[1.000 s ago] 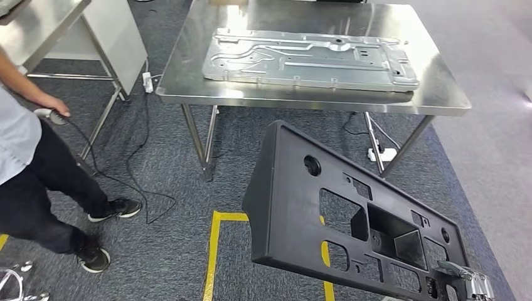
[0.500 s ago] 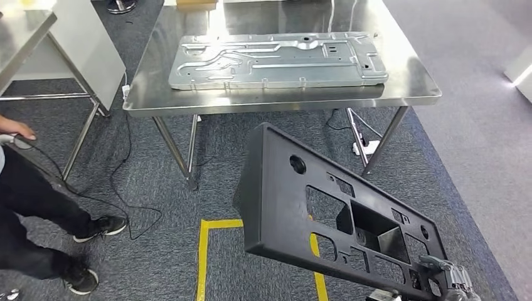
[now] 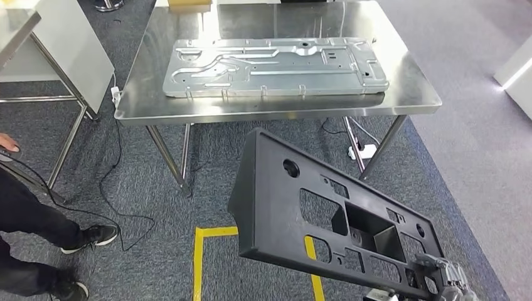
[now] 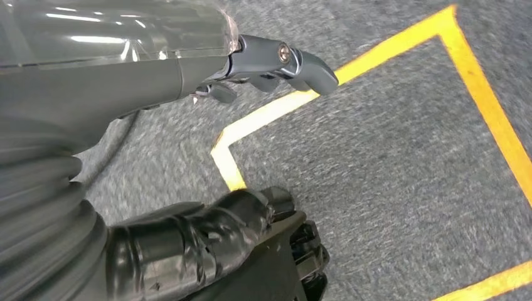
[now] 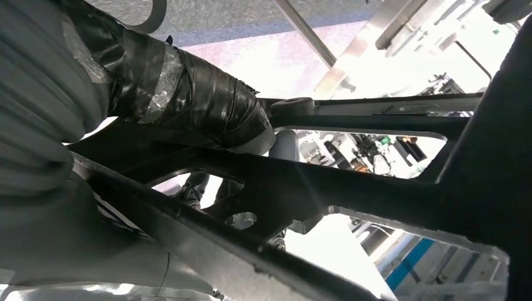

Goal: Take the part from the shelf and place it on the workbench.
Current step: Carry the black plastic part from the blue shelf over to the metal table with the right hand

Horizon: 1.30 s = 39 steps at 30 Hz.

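Nearest to us, our right hand (image 3: 446, 280) grips the near right end of the black plastic panel (image 3: 313, 216), its fingers (image 5: 188, 94) wrapped in dark tape and closed around one of the panel's bars. We carry one such panel, held in the air over the carpet, well short of the workbench. It is a long, flat, matte black piece with a raised rim, tilted so its far left end stands higher than the end in our hand. Its face is cut by one round hole near the high end, several rectangular openings, and one deep boxed recess toward the low end.

Our left hand (image 4: 251, 75) hangs over the floor with nothing in it, its fingers loosely apart.

Under the panel the grey carpet (image 3: 144, 263) carries yellow tape lines (image 3: 199, 263) that form a corner. At the near left we see one person's legs in dark trousers (image 3: 28, 219) and two dark shoes, with a black cable (image 3: 113, 188) trailing across the carpet beside them.

Farther off stands the steel workbench (image 3: 276, 111) on slim legs. One large silver metal plate (image 3: 273, 66) with pressed grooves lies flat on it, covering less than half of the top. At the far left is the corner of a second steel table (image 3: 19, 25).
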Available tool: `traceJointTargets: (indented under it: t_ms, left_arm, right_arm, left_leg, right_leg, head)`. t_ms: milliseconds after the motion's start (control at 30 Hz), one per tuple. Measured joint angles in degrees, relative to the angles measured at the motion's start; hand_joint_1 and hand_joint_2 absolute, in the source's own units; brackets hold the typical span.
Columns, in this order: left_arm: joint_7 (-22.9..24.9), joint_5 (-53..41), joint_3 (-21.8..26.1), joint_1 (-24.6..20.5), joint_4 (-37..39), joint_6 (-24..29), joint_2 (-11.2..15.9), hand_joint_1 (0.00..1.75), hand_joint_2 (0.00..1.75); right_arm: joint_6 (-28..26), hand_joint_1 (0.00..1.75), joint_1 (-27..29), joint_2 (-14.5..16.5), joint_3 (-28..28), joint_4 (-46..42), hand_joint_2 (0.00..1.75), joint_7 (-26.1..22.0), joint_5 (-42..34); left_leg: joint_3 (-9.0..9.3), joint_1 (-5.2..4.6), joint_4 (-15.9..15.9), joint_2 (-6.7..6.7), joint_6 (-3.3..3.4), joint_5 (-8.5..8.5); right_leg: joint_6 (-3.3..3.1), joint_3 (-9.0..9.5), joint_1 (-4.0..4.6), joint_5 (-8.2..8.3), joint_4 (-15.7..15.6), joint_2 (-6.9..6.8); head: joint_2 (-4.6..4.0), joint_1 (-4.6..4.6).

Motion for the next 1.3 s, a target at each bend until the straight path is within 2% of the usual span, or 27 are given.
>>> traceJointTargets:
  t_ms: [33, 100, 133, 200, 267, 333, 367, 400, 467, 500, 533, 567, 633, 667, 700, 767, 833, 867, 900, 967, 1000, 1033, 1067, 1133, 1167, 1233, 1300]
  left_arm:
    - [0.02, -0.01, 0.01, 0.06, 0.0, -0.01, 0.0, 0.0, 1.75]
    - [0.05, -0.01, 0.02, 0.19, 0.0, -0.02, 0.0, 0.0, 1.75]
    - [0.07, -0.01, 0.02, 0.17, 0.0, -0.03, 0.01, 0.0, 1.75]
    - [0.1, -0.01, 0.01, -0.03, 0.0, -0.04, 0.01, 0.0, 1.75]
    - [0.11, -0.01, 0.01, -0.14, 0.0, -0.03, 0.01, 0.0, 1.75]
    - [0.12, -0.02, 0.01, -0.13, 0.0, 0.01, 0.02, 0.0, 1.75]
    - [0.13, -0.03, 0.01, -0.2, 0.0, 0.03, 0.02, 0.0, 1.75]
    - [0.14, -0.05, 0.01, -0.26, 0.0, 0.05, 0.02, 0.0, 1.75]
    - [0.14, -0.2, 0.0, -0.31, 0.0, 0.07, 0.02, 0.0, 1.75]
    - [0.14, -0.3, 0.0, -0.26, 0.0, 0.07, 0.02, 0.0, 1.75]
    - [0.15, -0.39, 0.0, -0.17, 0.0, 0.07, 0.03, 0.0, 1.75]
    - [0.16, -0.44, 0.0, -0.07, 0.0, 0.09, 0.04, 0.0, 1.75]
    - [0.36, -0.5, 0.01, 0.07, 0.0, 0.39, 0.08, 0.0, 1.75]
    - [0.56, -0.52, 0.02, 0.03, 0.0, 0.73, 0.14, 0.0, 1.75]
    - [0.78, -0.56, 0.02, -0.05, 0.0, 1.15, 0.18, 0.0, 1.75]
    - [1.14, -0.6, 0.01, -0.13, 0.0, 1.87, 0.25, 0.0, 1.75]
    - [1.39, -0.63, 0.02, -0.05, 0.0, 2.33, 0.23, 0.0, 1.75]
    - [1.5, -0.64, 0.02, -0.06, 0.0, 2.52, 0.21, 0.0, 1.75]
    - [1.57, -0.67, 0.02, -0.14, 0.0, 2.69, 0.19, 0.0, 1.75]
    - [1.67, -0.73, 0.02, -0.31, 0.0, 2.85, 0.17, 0.0, 1.75]
    - [1.72, -0.75, 0.02, -0.35, 0.0, 2.87, 0.17, 0.0, 1.75]
    - [1.77, -0.78, 0.02, -0.35, 0.0, 2.88, 0.17, 0.0, 1.75]
    - [1.81, -0.79, 0.02, -0.34, 0.0, 2.89, 0.17, 0.0, 1.75]
    - [1.89, -0.81, 0.02, -0.34, 0.0, 2.9, 0.14, 0.0, 1.75]
    - [1.9, -0.83, 0.02, -0.4, 0.0, 2.91, 0.11, 0.0, 1.75]
    - [1.9, -0.85, 0.02, -0.56, 0.0, 2.92, 0.04, 0.0, 1.75]
    - [1.9, -0.86, 0.02, -0.58, 0.0, 2.91, 0.01, 0.0, 1.75]
  right_arm:
    - [0.0, 1.75, 0.02, -0.14, 0.01, 0.1, 1.75, 0.1, -0.02]
    - [0.0, 1.75, 0.02, -0.36, 0.03, 0.21, 1.75, 0.17, -0.08]
    - [0.0, 1.75, -0.02, -0.43, 0.04, 0.27, 1.75, 0.17, -0.13]
    - [-0.02, 1.75, -0.06, -0.55, 0.12, 0.38, 1.75, 0.17, -0.2]
    - [-0.05, 1.75, 0.01, -0.63, 0.25, 0.46, 1.75, 0.23, -0.24]
    - [-0.06, 1.75, 0.04, -0.67, 0.37, 0.48, 1.75, 0.21, -0.35]
    - [-0.07, 1.75, -0.04, -0.68, 0.4, 0.46, 1.75, 0.09, -0.61]
    - [-0.07, 1.75, -0.11, -0.68, 0.44, 0.45, 1.75, -0.15, -0.99]
    - [-0.07, 1.75, -0.26, -0.69, 0.51, 0.44, 1.75, -0.96, -1.81]
    - [-0.07, 1.75, -0.28, -0.69, 0.55, 0.44, 1.75, -1.56, -2.13]
    - [-0.07, 1.75, -0.3, -0.69, 0.58, 0.42, 1.75, -2.22, -2.37]
    - [-0.07, 1.75, -0.3, -0.69, 0.6, 0.36, 1.75, -2.9, -2.66]
    - [-0.07, 1.75, -0.29, -0.64, 0.6, 0.09, 1.75, -4.07, -3.15]
    - [-0.07, 1.75, -0.33, -0.61, 0.6, -0.07, 1.75, -4.49, -3.29]
    - [-0.08, 1.75, -0.36, -0.52, 0.6, -0.22, 1.75, -4.79, -3.34]
    - [-0.1, 1.75, -0.39, -0.32, 0.6, -0.42, 1.75, -5.13, -3.31]
    - [-0.11, 1.75, -0.34, -0.2, 0.6, -0.69, 1.75, -5.21, -3.15]
    - [-0.11, 1.75, -0.36, -0.18, 0.6, -0.84, 1.75, -5.22, -3.07]
    - [-0.11, 1.75, -0.39, -0.18, 0.6, -0.94, 1.75, -5.22, -3.01]
    - [-0.11, 1.75, -0.44, -0.18, 0.6, -0.99, 1.75, -5.21, -2.99]
    - [-0.11, 1.75, -0.44, -0.18, 0.6, -0.98, 1.75, -5.21, -2.99]
    - [-0.11, 1.75, -0.42, -0.18, 0.6, -0.97, 1.75, -5.21, -2.97]
    - [-0.11, 1.75, -0.4, -0.18, 0.6, -0.96, 1.75, -5.21, -2.95]
    - [-0.11, 1.75, -0.41, -0.18, 0.6, -0.95, 1.75, -5.22, -2.91]
    - [-0.1, 1.75, -0.42, -0.18, 0.6, -0.94, 1.75, -5.22, -2.89]
    - [-0.1, 1.75, -0.41, -0.18, 0.6, -0.98, 1.75, -5.23, -2.85]
    - [-0.11, 1.75, -0.42, -0.18, 0.6, -1.04, 1.75, -5.25, -2.79]
  left_leg:
    - [0.59, 0.13, 0.01, 0.0, -0.19, -0.46]
    - [1.96, 0.47, 0.04, 0.01, -0.78, -1.54]
    - [2.55, 0.6, 0.13, 0.03, -1.14, -2.05]
    - [2.93, 0.59, 0.16, 0.11, -2.03, -2.92]
    - [3.38, 0.47, 0.3, 0.25, -2.89, -3.34]
    - [3.58, 0.63, 1.66, 0.3, -3.38, -3.96]
    - [2.66, 0.74, 3.63, 0.29, -3.48, -4.82]
    - [0.91, 0.79, 6.8, 0.26, -3.49, -6.18]
    - [-3.77, 0.73, 13.87, 0.24, -3.37, -9.01]
    - [-5.55, 0.68, 15.92, 0.24, -3.21, -9.46]
    - [-6.45, 0.6, 16.11, 0.23, -2.98, -8.76]
    - [-6.42, 0.43, 14.33, 0.22, -2.6, -6.84]
    - [-4.75, -0.12, 7.9, 0.22, -1.57, -1.9]
    - [-4.11, -0.46, 5.16, 0.22, -1.13, -0.6]
    - [-3.68, -0.75, 3.53, 0.18, -0.79, 0.09]
    - [-3.54, -1.15, 2.6, 0.08, -0.43, 0.31]
    - [-2.79, -0.87, 1.42, 0.12, -0.12, 1.48]
    - [-2.39, -0.66, 0.74, 0.17, 0.02, 1.77]
    - [-2.07, -0.45, 0.17, 0.21, 0.13, 2.0]
    - [-1.87, -0.42, -0.1, 0.17, 0.24, 1.98]
    - [-1.83, -0.4, -0.07, 0.09, 0.22, 1.88]
    - [-1.74, -0.35, -0.01, -0.06, 0.12, 1.75]
    - [-1.62, -0.26, 0.09, -0.26, -0.03, 1.57]
    - [-1.37, 0.0, 0.49, -0.8, -0.52, 1.08]
    - [-1.41, 0.04, 0.8, -1.1, -0.87, 0.77]
    - [-1.7, 0.01, 1.17, -1.72, -1.64, 0.46]
    - [-1.86, 0.09, 1.07, -2.23, -2.39, 0.47]
  right_leg:
    - [0.28, -0.68, -0.28, 1.3, -0.51, -0.07]
    - [0.79, 0.54, -0.79, 6.66, -6.53, -0.44]
    - [0.87, 1.28, -0.81, 8.39, -9.55, -0.73]
    - [0.22, 1.92, -0.49, 9.42, -12.57, -1.19]
    - [-0.97, 2.07, -0.25, 9.05, -12.61, -1.13]
    - [-1.89, 2.89, -0.28, 9.14, -12.93, -0.86]
    - [-2.3, 3.32, -0.18, 8.99, -13.05, -0.77]
    - [-2.67, 3.63, -0.04, 8.78, -13.15, -0.78]
    - [-3.27, 3.98, 0.4, 8.29, -13.17, -0.69]
    - [-3.47, 4.23, 0.66, 8.03, -13.17, -0.57]
    - [-3.61, 4.58, 0.93, 7.75, -13.16, -0.4]
    - [-3.69, 5.05, 1.19, 7.45, -13.17, -0.22]
    - [-3.71, 6.04, 1.55, 6.85, -13.23, -0.03]
    - [-3.64, 6.37, 1.61, 6.63, -13.26, -0.02]
    - [-3.45, 6.48, 1.56, 6.46, -13.3, -0.03]
    - [-2.89, 6.6, 1.35, 6.29, -13.48, -0.02]
    - [-2.29, 6.85, 1.34, 5.96, -13.5, -0.06]
    - [-1.97, 6.52, 1.33, 5.26, -12.61, -0.11]
    - [-1.64, 5.57, 1.25, 3.99, -10.55, -0.18]
    - [-0.95, 1.98, 0.76, 0.81, -3.79, -0.25]
    - [-0.62, 0.23, 0.48, -0.06, -0.8, -0.26]
    - [-0.34, -0.79, 0.2, 0.15, 0.58, -0.28]
    - [-0.09, -0.76, -0.06, 1.51, -0.18, -0.29]
    - [0.28, 1.81, -0.56, 5.82, -6.54, 0.04]
    - [0.32, 3.31, -0.64, 7.2, -9.91, 0.58]
    - [-0.13, 4.76, -0.54, 7.85, -13.31, 1.38]
    - [-1.01, 4.87, -0.32, 7.67, -13.56, 1.17]
  head:
    - [0.0, 0.01]
    - [0.0, 0.03]
    - [0.0, 0.05]
    - [0.01, 0.18]
    - [0.01, 0.2]
    - [0.0, 0.16]
    - [0.0, 0.14]
    - [0.0, 0.09]
    - [0.0, 0.03]
    - [0.0, 0.03]
    - [0.0, 0.03]
    - [0.0, 0.02]
    - [0.0, 0.05]
    - [0.0, 0.09]
    - [0.0, 0.06]
    - [0.0, -0.01]
    - [0.0, -0.03]
    - [0.0, -0.02]
    - [0.0, 0.0]
    - [0.0, 0.03]
    - [0.0, 0.03]
    - [0.0, 0.03]
    - [0.0, 0.03]
    - [0.0, 0.04]
    - [0.0, 0.05]
    - [0.0, 0.02]
    - [0.0, -0.03]
